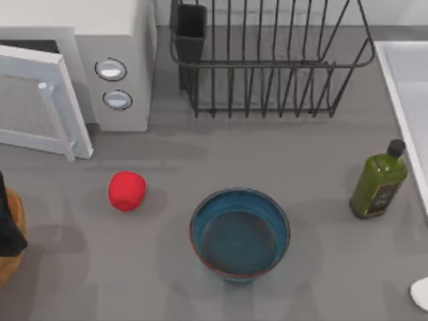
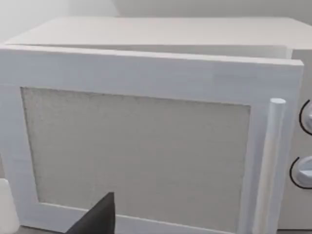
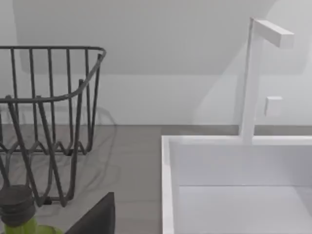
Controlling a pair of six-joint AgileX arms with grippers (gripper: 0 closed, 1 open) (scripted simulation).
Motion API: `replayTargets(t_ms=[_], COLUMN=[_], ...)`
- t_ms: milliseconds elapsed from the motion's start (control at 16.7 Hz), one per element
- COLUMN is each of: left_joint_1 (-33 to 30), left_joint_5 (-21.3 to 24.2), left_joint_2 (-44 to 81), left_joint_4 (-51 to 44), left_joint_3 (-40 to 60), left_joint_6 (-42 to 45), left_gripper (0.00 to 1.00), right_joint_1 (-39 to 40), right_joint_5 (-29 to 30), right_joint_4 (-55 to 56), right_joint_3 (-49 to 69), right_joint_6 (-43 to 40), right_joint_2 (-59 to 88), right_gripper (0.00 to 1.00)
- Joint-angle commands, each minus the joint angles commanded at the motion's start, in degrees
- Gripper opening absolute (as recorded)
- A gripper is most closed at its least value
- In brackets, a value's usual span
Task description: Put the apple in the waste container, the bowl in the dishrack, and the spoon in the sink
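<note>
Top view: apple (image 1: pixel 126 190) loose left of bowl (image 1: pixel 240 233) | nothing sorted | my grippers' spread: can't tell

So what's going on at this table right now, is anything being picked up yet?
Nothing is held yet. The small red apple and the wide teal-blue bowl sit loose on the grey table, apart from each other. The black wire dishrack holds no dishes. A white spoon head lies at the table's right edge, near the pale sink. The left arm is at the left edge over the orange-brown waste container.
</note>
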Motion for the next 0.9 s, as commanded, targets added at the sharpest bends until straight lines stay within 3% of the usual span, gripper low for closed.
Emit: replayTargets(t_ms=[420,900], left_joint_1=[-3.5,-14.6], left_joint_5=[-0.1,0.1], left_joint_2=[8.9,46.4], left_joint_4=[-4.8,-24.9], left_joint_3=[6.4,33.1], left_joint_6=[0.2,-2.1], left_gripper=[1.00,1.00], right_joint_1=[0.0,0.0], right_joint_5=[0.0,0.0], right_joint_4=[0.0,0.0], right_joint_3=[0.0,0.0], right_joint_6=[0.0,0.0], right_joint_2=[0.0,0.0], right_gripper=[1.00,1.00])
